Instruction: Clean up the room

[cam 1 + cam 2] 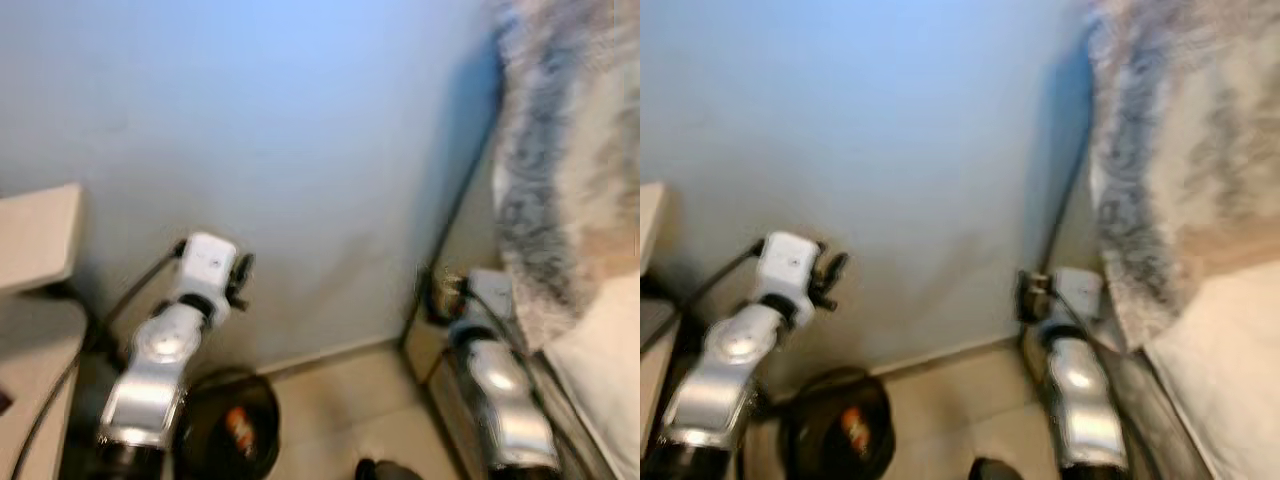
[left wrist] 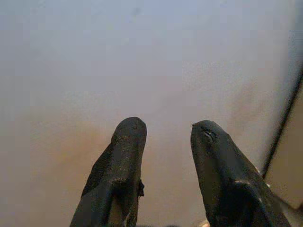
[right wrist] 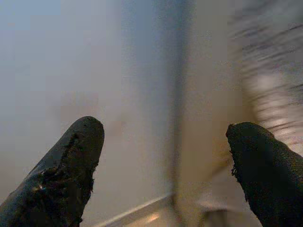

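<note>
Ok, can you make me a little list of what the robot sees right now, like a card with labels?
place: corner of a room, facing a pale blue wall
left gripper: open, holding nothing, pointed at the wall
right gripper: open, holding nothing, pointed at the wall corner
on the floor: a round black object with an orange mark, below the left arm; too blurred to name
on the right: a fluffy grey and white blanket hanging over a bed edge
on the left: a pale piece of furniture
picture: blurred
</note>
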{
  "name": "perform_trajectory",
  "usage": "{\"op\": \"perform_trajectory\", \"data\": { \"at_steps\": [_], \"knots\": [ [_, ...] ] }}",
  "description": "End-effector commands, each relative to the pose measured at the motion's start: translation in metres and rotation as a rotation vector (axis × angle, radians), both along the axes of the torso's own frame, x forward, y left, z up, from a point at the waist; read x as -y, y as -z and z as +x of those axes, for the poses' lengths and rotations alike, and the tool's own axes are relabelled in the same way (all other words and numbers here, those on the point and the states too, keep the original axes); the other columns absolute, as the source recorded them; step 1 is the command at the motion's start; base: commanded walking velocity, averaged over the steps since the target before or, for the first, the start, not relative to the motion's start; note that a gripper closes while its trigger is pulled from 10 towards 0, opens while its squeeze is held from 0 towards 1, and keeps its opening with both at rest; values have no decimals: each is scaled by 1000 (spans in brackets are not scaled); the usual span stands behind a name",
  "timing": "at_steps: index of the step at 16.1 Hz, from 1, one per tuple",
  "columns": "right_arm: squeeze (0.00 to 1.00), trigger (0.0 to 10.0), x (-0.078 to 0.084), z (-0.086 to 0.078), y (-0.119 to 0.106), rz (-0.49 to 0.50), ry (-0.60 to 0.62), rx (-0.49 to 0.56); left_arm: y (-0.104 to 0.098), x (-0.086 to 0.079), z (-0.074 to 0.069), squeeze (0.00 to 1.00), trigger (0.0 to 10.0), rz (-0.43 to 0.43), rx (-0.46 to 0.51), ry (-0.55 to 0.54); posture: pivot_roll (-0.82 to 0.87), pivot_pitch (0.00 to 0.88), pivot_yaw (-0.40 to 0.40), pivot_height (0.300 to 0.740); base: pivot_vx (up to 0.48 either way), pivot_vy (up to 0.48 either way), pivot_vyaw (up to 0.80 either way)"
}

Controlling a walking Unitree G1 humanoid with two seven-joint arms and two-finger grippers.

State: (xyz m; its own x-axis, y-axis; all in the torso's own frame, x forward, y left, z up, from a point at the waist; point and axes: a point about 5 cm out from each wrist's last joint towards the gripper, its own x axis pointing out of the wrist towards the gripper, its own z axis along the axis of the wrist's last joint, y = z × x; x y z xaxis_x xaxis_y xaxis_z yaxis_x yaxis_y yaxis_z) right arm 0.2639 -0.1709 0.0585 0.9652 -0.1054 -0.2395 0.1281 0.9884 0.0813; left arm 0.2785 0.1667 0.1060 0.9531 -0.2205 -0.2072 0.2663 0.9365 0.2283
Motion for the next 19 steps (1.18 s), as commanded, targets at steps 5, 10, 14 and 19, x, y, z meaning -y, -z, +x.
{"op": "perform_trajectory", "data": {
  "at_steps": [5, 10, 14, 19],
  "knots": [
    [1000, 10000, -15, 5, -2, 19, -38, 6, -6, -11, 3, 0, 10000, 28, -3, -24, 46, 0, 58, 740, 0, 0, -779],
    [1000, 10000, -13, 11, -7, -22, -56, 13, -13, -12, 10, 0, 10000, 24, 21, -39, 54, 0, 51, 740, 0, 0, -776],
    [1000, 10000, -9, 14, -11, -45, -65, 22, -12, -5, 12, 0, 10000, -34, -12, -43, 65, 0, 34, 740, 0, 0, -778],
    [1000, 10000, -11, 15, -10, -38, -66, 19, -24, -5, 16, 0, 10000, -34, 63, -26, 59, 0, 50, 740, 0, 0, -777]
  ]
}}
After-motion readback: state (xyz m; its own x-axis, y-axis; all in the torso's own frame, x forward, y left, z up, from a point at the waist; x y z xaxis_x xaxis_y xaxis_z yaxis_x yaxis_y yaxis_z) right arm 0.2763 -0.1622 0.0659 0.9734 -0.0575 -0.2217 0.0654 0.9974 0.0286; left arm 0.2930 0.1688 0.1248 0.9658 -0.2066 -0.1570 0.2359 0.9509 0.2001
